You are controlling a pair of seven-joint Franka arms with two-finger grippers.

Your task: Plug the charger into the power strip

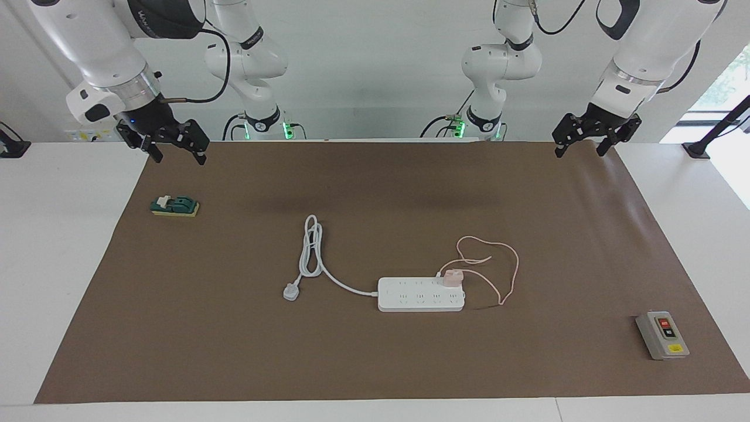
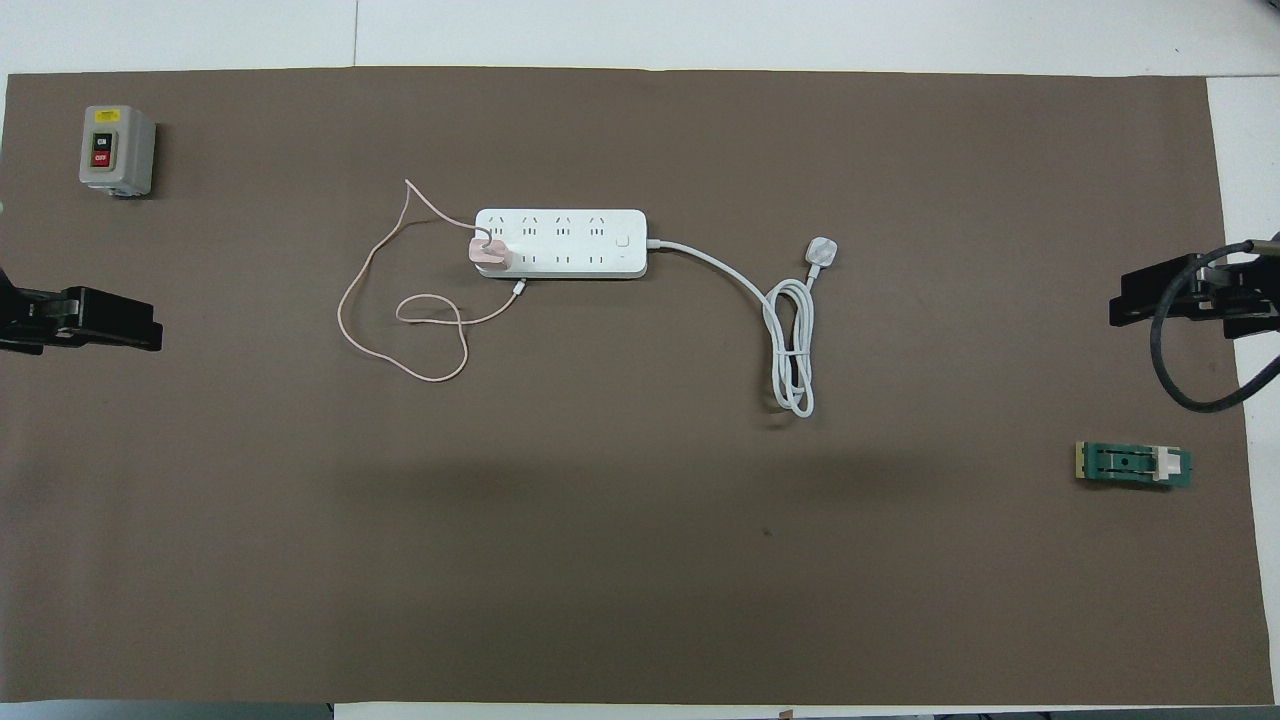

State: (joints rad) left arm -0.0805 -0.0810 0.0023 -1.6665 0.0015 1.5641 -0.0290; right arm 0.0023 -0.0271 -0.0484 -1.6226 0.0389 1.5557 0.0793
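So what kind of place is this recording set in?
Most likely a robotics lab test bench: two white arms mounted at a white table, a brown mat spread as workspace, and staged electrical props like the power strip and grey switch box.

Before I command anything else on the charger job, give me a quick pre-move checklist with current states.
1. Charger sits on power strip, at the end toward the left arm: ok.
2. Fully seated: cannot tell.
3. Left gripper open, empty, over the mat's edge: ok.
4. Right gripper open, empty, waiting over the mat's right edge: ok.
5. Pink cable loose on mat, clear of both grippers: ok.
6. White plug lying unplugged on mat: ok.
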